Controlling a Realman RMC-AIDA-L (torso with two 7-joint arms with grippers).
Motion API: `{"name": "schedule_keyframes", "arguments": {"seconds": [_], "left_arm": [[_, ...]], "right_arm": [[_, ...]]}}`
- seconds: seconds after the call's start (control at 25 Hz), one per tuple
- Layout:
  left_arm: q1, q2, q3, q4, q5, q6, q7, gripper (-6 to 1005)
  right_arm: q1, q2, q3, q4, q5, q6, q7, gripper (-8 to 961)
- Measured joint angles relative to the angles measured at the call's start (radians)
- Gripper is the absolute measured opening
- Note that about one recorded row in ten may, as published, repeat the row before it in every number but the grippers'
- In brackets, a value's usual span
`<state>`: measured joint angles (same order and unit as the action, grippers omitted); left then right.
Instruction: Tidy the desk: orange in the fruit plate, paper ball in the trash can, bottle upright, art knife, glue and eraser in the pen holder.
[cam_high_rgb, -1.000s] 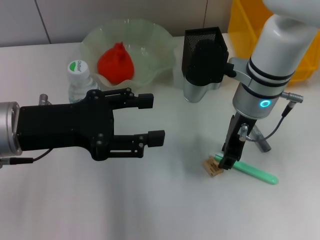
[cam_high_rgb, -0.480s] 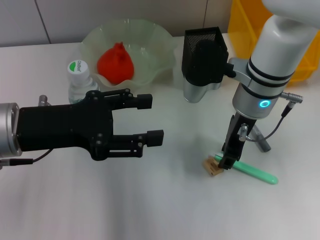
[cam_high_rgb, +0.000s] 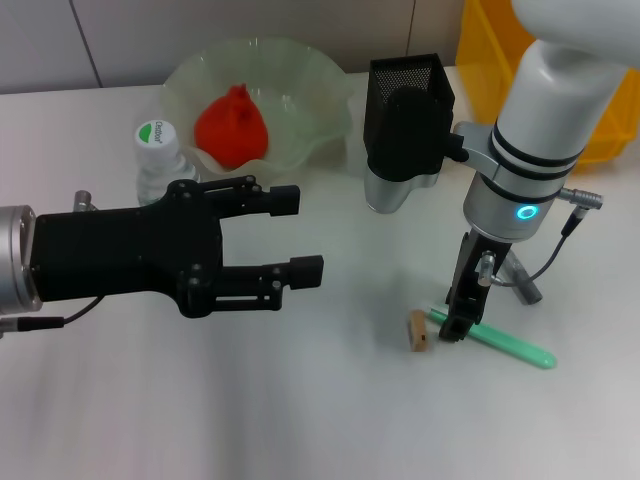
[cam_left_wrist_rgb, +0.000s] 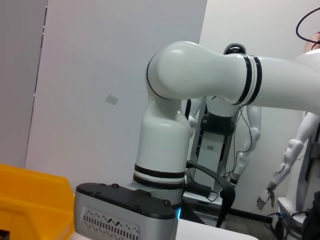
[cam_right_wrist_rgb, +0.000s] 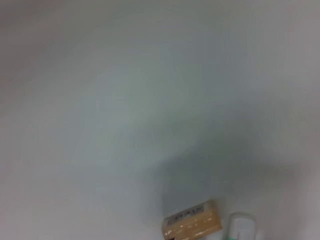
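Observation:
The tan eraser (cam_high_rgb: 418, 330) lies flat on the white desk (cam_high_rgb: 330, 420), also seen in the right wrist view (cam_right_wrist_rgb: 192, 226). My right gripper (cam_high_rgb: 458, 322) points down just right of it, apart from it, over one end of the green art knife (cam_high_rgb: 505, 343). The orange (cam_high_rgb: 232, 125) rests in the pale green fruit plate (cam_high_rgb: 310, 70). Beside the plate the bottle (cam_high_rgb: 158, 165) stands upright. My left gripper (cam_high_rgb: 298, 236) hovers open and empty at the left. The black mesh pen holder (cam_high_rgb: 405, 75) stands at the back, the yellow trash can (cam_high_rgb: 495, 55) to the right of it. Glue and paper ball are out of view.
The right arm's silver and black wrist housing (cam_high_rgb: 400, 180) hangs in front of the pen holder and hides its lower part. A cable (cam_high_rgb: 560, 235) loops off the right wrist. The left wrist view shows the white right arm (cam_left_wrist_rgb: 170, 125) and the yellow bin (cam_left_wrist_rgb: 30, 200).
The eraser has tipped from leaning against the right gripper to lying flat, slightly further left. The right gripper has barely moved. The left arm barely moved.

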<state>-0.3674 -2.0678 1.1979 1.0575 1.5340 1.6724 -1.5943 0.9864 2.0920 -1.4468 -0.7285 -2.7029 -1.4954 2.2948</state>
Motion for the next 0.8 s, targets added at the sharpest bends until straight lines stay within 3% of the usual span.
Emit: {"name": "schedule_keyframes", "arguments": {"seconds": [0.8], "left_arm": [[-0.001,0.000,-0.001,-0.001,0.000,-0.005,0.001,778]], "right_arm": [[0.005,0.000,-0.009,0.001,0.000,0.004,0.003,401]]}}
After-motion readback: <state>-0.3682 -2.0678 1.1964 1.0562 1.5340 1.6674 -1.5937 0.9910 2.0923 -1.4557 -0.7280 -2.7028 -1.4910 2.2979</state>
